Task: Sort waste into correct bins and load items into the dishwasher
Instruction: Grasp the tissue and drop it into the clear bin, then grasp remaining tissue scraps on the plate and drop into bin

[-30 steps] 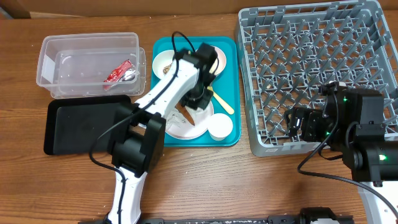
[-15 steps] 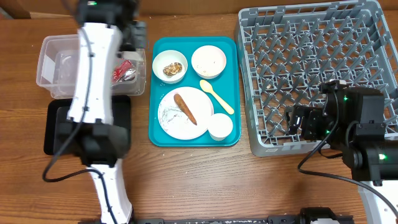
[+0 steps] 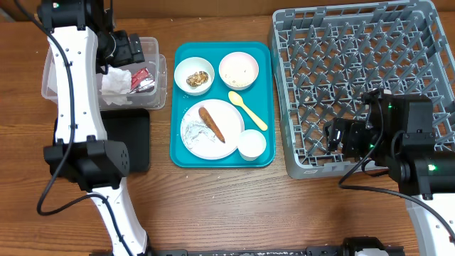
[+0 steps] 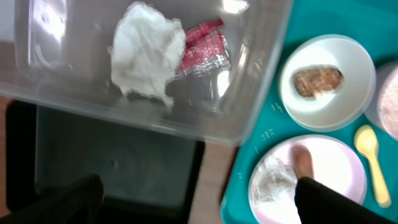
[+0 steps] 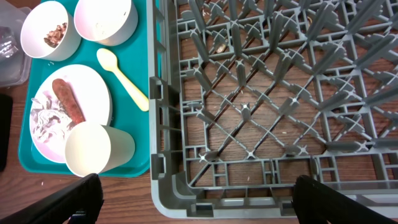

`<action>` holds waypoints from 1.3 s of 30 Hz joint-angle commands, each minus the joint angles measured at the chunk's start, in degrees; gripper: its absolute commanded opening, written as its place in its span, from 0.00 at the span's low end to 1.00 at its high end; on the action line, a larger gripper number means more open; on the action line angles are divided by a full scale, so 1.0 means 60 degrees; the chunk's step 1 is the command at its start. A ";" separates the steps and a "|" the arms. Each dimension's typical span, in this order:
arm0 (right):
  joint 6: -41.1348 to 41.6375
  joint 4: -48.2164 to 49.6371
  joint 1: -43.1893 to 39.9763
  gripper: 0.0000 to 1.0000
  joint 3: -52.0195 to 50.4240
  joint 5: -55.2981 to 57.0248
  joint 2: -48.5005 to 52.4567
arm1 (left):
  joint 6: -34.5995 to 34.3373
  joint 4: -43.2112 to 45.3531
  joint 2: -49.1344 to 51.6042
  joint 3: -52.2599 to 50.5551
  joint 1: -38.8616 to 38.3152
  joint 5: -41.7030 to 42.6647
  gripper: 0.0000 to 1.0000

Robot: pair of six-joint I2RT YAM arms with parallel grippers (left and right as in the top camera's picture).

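Observation:
The crumpled white napkin (image 3: 115,82) (image 4: 146,53) lies in the clear tub (image 3: 153,48) beside the red-and-silver wrapper (image 3: 144,80) (image 4: 202,50). My left gripper (image 3: 131,48) (image 4: 199,205) hangs open above the tub, holding nothing. On the teal tray (image 3: 181,153) sit a plate (image 3: 202,142) with a brown lump (image 3: 212,124) and crumpled foil, a bowl of brown food (image 3: 194,75), a second bowl (image 3: 238,70), a cup (image 3: 252,144) and a yellow spoon (image 3: 247,110). My right gripper (image 3: 340,136) (image 5: 199,202) stands open and empty over the grey dish rack's (image 3: 355,85) front left corner.
The black tray (image 3: 135,135) (image 4: 118,162) lies directly in front of the tub, partly under my left arm. Bare wooden table shows between the teal tray and the rack, and along the front edge.
My left arm swung from the plate to the clear tub and its jaws opened. The napkin now lies in the tub. The right arm stayed put.

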 commanded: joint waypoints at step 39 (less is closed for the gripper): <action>0.0025 -0.0015 -0.0025 1.00 0.0055 -0.0022 -0.0044 | 0.3147 0.8368 -0.3716 -1.2615 -0.4371 0.0415 0.62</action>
